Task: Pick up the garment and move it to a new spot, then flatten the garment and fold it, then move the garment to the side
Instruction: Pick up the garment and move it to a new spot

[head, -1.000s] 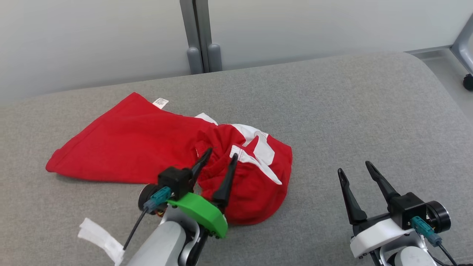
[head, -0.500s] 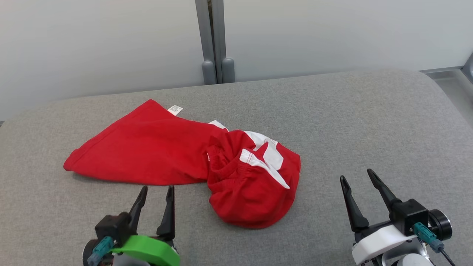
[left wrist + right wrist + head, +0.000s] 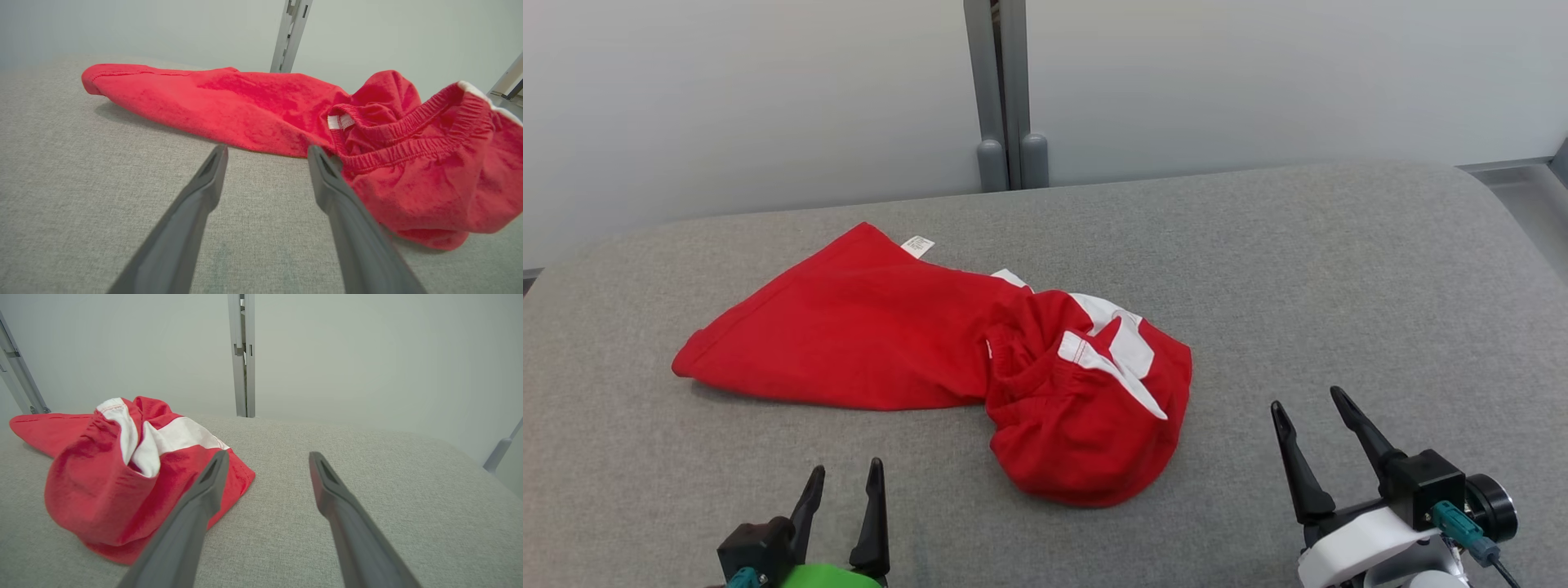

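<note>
Garment [image 3: 907, 359]: long axis L–R, bunched end to the right. Sits just ahead of L gripper [image 3: 847, 465]; R gripper [image 3: 1305, 399] looks farther off. Both spread wide, holding nothing.

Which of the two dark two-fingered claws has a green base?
The left gripper, at the head view's lower left; the right gripper has a white base.

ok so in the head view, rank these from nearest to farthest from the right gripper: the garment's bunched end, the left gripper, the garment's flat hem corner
1. the bunched end, just to the left of the right gripper
2. the left gripper, across at the near left
3. the flat hem corner, far left, out past the left gripper
</note>
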